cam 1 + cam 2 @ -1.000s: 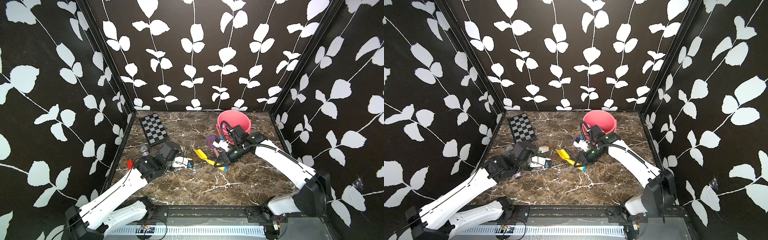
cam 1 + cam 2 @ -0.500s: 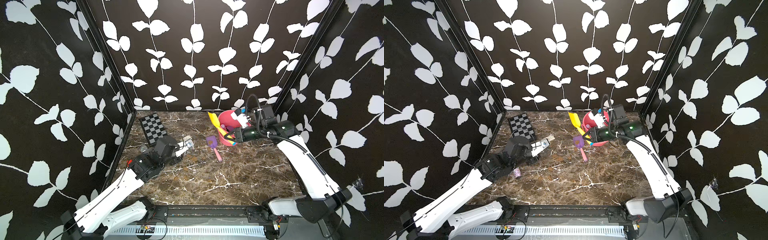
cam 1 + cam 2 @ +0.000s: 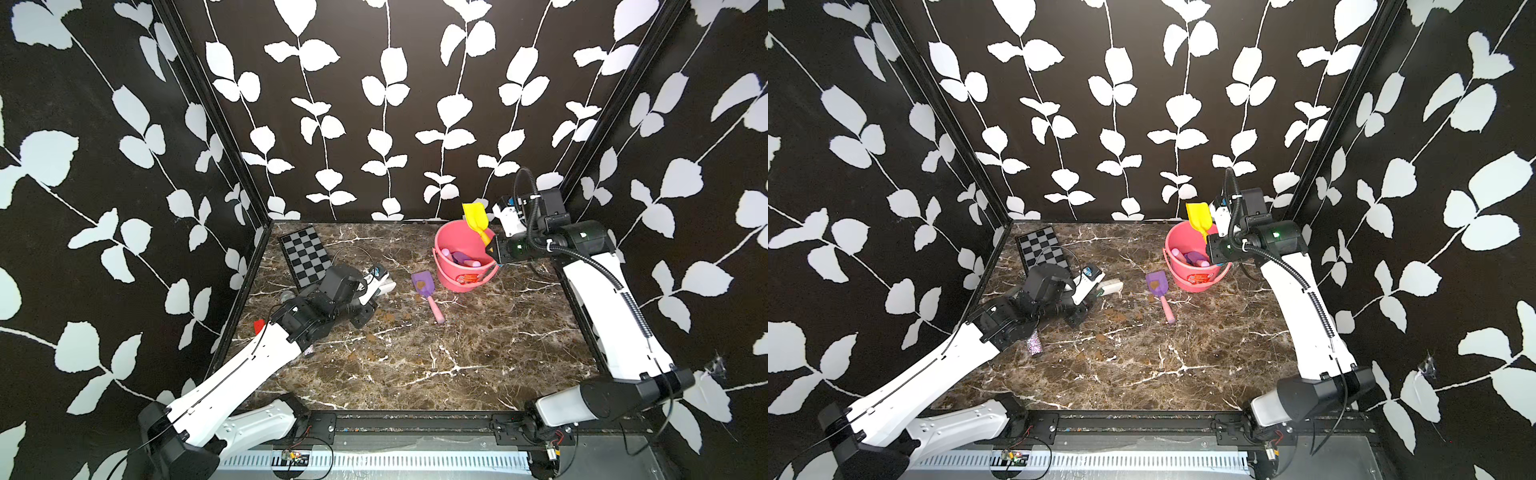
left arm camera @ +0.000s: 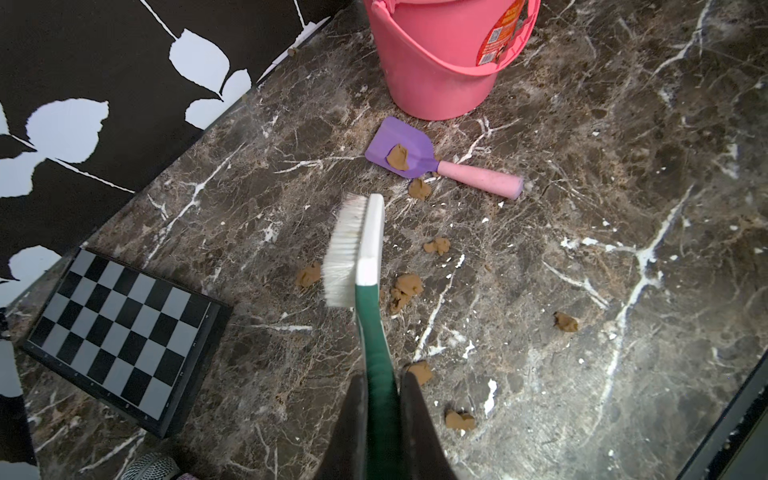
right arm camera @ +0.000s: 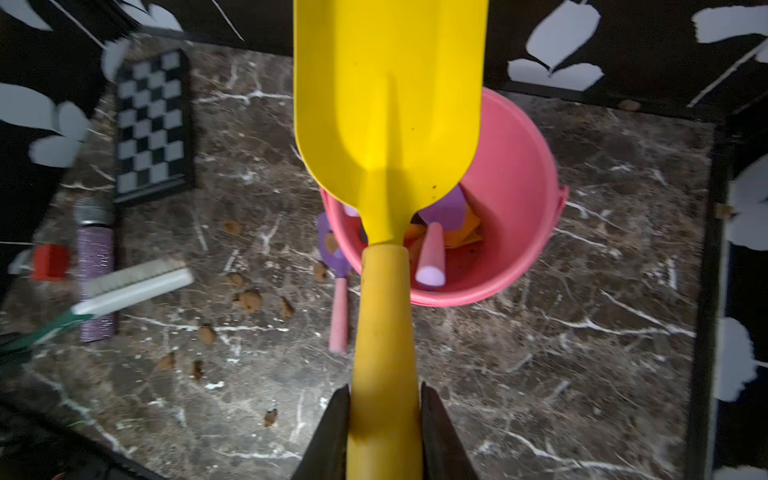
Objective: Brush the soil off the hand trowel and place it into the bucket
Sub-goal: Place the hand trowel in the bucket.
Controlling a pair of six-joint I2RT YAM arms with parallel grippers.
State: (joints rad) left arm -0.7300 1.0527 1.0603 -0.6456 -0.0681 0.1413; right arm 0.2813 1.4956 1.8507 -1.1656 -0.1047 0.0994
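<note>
Right tool (image 5: 384, 399), clamped on yellow plastic trowel (image 5: 386, 104), swung up from counter (image 3: 457, 353) to over round pink plastic bucket (image 5: 519, 166); brushing looks done, release next. Left tool (image 4: 382, 382) pinches white brush (image 4: 353, 249).

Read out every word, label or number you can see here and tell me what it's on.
On the pink bucket, the red-orange label: it carries print and a barcode, but these are too small and blurred to read.
No other writing shows.
</note>
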